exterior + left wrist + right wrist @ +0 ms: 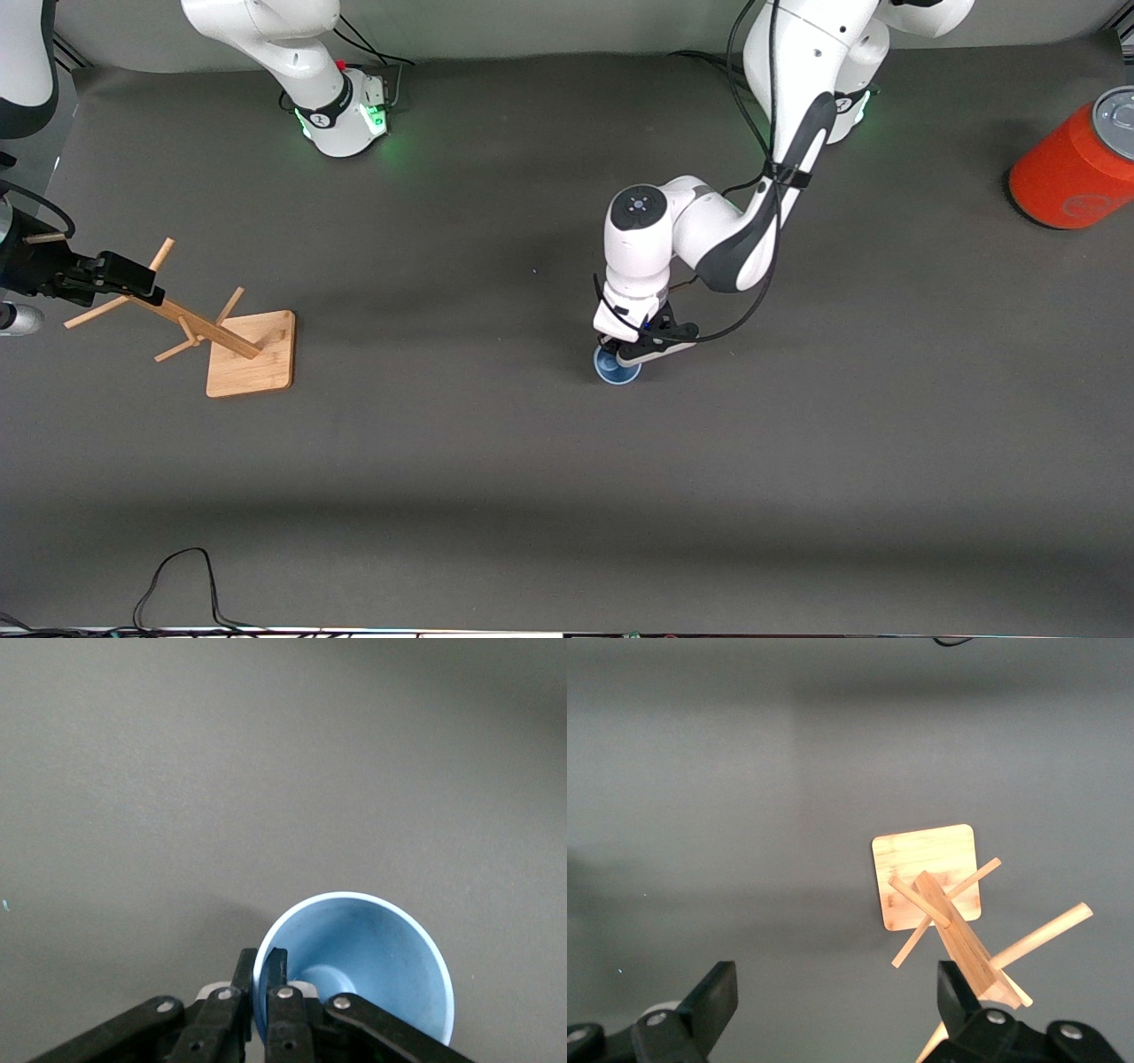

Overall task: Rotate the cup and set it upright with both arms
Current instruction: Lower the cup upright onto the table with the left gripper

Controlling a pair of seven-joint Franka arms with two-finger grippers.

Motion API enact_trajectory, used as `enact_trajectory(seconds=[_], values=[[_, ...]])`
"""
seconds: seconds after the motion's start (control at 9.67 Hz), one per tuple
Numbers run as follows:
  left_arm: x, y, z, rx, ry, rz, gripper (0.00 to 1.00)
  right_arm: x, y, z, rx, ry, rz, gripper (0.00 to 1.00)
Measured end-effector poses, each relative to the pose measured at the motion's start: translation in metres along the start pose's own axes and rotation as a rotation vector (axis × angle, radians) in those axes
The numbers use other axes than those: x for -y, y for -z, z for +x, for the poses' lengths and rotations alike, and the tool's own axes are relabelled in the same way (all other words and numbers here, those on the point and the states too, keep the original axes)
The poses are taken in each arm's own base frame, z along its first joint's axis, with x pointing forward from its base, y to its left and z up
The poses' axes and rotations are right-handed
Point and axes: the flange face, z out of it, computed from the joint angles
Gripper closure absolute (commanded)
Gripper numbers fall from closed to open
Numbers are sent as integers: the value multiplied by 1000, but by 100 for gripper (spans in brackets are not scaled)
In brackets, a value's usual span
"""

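The pale-blue cup (613, 369) is near the middle of the table with its mouth up. My left gripper (623, 353) is shut on the cup's rim, one finger inside and one outside. In the left wrist view the cup's (372, 957) inside and base show, with my left gripper (263, 967) pinching its wall. My right gripper (142, 283) is open and empty at the right arm's end of the table, by the top of a wooden peg rack. The right wrist view shows my right gripper (837, 992) spread wide above the table.
The wooden peg rack (251, 353) stands on a square base at the right arm's end and also shows in the right wrist view (926, 873). A large orange-red can (1076, 164) with a grey lid is at the left arm's end. A black cable (177, 576) loops at the table's near edge.
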Motion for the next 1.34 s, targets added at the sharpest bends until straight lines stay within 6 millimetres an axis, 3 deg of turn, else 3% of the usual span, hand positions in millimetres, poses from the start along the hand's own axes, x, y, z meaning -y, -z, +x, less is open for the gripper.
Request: enact_trajectory(seconds=[0.31,0.52,0.72,0.93,1.14,1.34], values=[[-7,-2,-16,-13,40,4,100,0,0,0,0,0,0,0],[-8,-4,-19,-24,47,8,0,0,0,0,0,0,0,0],[-6,-6,-17,-27,47,17,0,0,0,0,0,0,0,0],[-12,6,-5,-43,60,14,0,0,0,0,0,0,0,0],[-19,38,19,-37,106,20,0,0,0,0,0,0,0,0],[-19,89,60,20,122,14,0,0,0,0,0,0,0,0]])
